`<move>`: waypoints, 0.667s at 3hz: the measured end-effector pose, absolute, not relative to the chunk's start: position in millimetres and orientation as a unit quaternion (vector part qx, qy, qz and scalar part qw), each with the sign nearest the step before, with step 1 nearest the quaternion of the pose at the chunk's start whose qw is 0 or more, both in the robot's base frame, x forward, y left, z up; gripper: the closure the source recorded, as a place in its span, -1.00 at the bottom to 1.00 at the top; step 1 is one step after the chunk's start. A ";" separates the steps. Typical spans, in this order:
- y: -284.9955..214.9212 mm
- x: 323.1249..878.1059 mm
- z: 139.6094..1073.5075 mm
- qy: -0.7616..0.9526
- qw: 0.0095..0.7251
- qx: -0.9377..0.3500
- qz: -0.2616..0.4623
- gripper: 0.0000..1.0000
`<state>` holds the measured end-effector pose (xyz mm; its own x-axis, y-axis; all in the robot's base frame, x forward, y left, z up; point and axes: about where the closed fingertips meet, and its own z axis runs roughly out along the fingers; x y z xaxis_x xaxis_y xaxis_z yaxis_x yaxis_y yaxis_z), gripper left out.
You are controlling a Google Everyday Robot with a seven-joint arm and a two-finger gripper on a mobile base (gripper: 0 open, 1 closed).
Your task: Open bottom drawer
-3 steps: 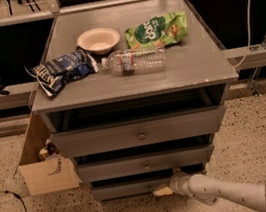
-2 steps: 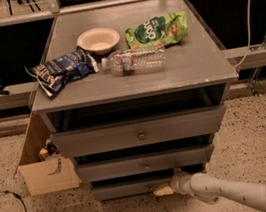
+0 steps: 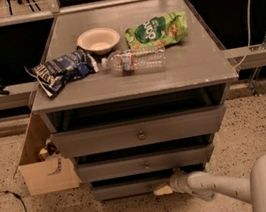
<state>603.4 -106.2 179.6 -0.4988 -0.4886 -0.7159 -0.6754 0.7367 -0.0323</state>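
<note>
The gray cabinet has three drawers under a flat top (image 3: 188, 71). Lowest is the bottom drawer (image 3: 121, 189), a narrow gray front close to the floor. My gripper (image 3: 162, 189) reaches in from the lower right on a white arm (image 3: 223, 189) and sits at the middle of that front, where its knob shows just left of the pale fingertips. Above it are the middle drawer (image 3: 145, 163) and the top drawer (image 3: 140, 133), each with a small round knob showing.
On the cabinet top lie a white bowl (image 3: 98, 39), a green chip bag (image 3: 156, 29), a clear plastic bottle (image 3: 134, 60) and a blue snack bag (image 3: 61, 70). An open cardboard box (image 3: 44, 166) stands on the speckled floor at the left. A black cable (image 3: 12, 199) runs nearby.
</note>
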 end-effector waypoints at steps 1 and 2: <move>-106.1 603.4 179.6 0.856 0.368 -0.340 0.127 -0.86; -106.1 603.4 179.6 0.856 0.368 -0.340 0.127 -0.50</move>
<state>603.4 -106.1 179.6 -0.4987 -0.4886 -0.7159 -0.6755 0.7367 -0.0323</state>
